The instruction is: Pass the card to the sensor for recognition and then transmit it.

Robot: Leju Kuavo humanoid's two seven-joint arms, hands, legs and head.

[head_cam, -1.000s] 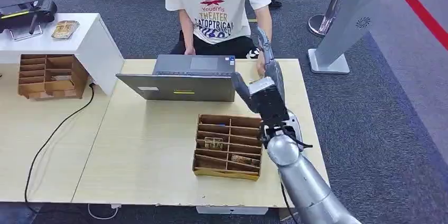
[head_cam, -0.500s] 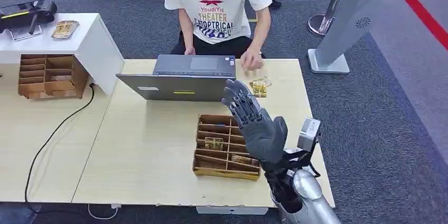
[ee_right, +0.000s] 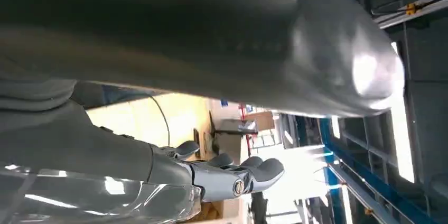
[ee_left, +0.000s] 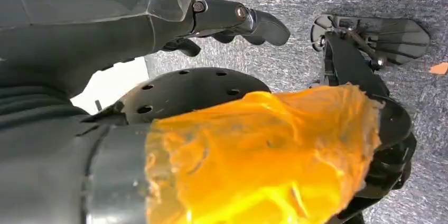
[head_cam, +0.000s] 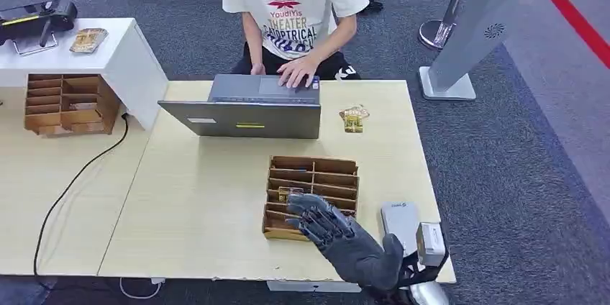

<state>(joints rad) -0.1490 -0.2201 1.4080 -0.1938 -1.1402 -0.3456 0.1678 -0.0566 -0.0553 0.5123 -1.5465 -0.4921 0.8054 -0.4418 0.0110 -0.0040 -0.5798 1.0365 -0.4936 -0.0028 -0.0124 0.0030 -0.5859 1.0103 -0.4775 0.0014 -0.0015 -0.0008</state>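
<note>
The card (head_cam: 353,119) lies flat on the wooden table (head_cam: 201,204), at three o'clock of the laptop (head_cam: 248,107) and twelve o'clock of the slotted wooden organizer (head_cam: 312,175). The right hand (head_cam: 344,240) hovers at the organizer's six o'clock edge, fingers spread, grasping nothing. The left hand (ee_left: 232,20) hangs with fingers open, empty. A person's hand (head_cam: 296,71) rests on the laptop.

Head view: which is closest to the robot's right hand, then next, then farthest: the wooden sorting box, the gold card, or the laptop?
From the right hand:
1. Wooden sorting box, right under the fingers.
2. Laptop, past the box, on the person's side.
3. Gold card, beside the laptop, at a similar distance; too close to call.
</note>
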